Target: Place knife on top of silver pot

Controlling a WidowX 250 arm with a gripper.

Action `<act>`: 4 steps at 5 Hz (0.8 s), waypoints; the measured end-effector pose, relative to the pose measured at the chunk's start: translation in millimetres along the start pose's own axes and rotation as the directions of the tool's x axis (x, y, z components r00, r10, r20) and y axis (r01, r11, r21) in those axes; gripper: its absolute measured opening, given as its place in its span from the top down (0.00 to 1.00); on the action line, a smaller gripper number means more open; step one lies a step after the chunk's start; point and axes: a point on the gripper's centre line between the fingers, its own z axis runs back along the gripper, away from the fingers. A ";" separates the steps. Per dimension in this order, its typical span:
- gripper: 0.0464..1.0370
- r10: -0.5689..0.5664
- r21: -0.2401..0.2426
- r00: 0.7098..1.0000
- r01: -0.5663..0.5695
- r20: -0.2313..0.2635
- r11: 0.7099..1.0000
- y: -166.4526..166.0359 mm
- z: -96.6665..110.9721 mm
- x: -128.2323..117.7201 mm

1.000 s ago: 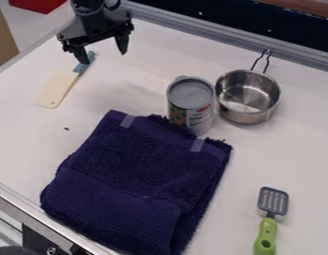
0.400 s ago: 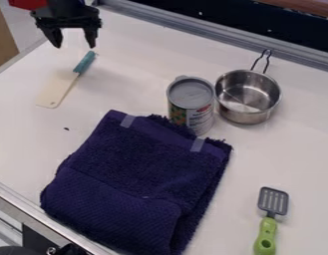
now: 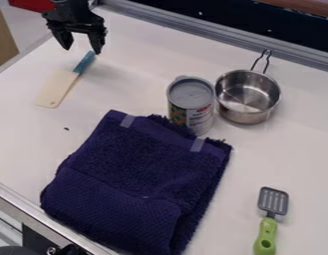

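At the upper left, the black gripper (image 3: 82,49) hangs open, its fingers spread, with the right one by the tip of the knife's blue handle. Whether they touch, I cannot tell. The knife (image 3: 58,88) lies flat on the table, its cream blade pointing down-left and its blue handle up-right. On the right stands the silver pot (image 3: 248,96), upright, its interior in view and its black wire handle pointing up toward the back edge.
A can (image 3: 191,105) stands upright just left of the pot. The folded dark blue towel (image 3: 139,184) covers the middle front of the white table (image 3: 146,60). A green-handled spatula (image 3: 267,226) lies at the lower right. A metal rail runs along the back.
The gripper first shifted left and up, away from the knife's handle, then came slightly back right and down toward it. The knife and pot have stayed in place.
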 end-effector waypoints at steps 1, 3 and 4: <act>0.04 -0.030 -0.058 0.998 0.027 -0.060 0.998 -8.0 -12.4 -8.2; 0.04 -0.018 0.031 0.992 0.022 -0.124 0.999 3.0 -26.2 -6.8; 0.04 -0.022 0.052 0.987 0.031 -0.159 0.998 5.9 -37.0 -11.1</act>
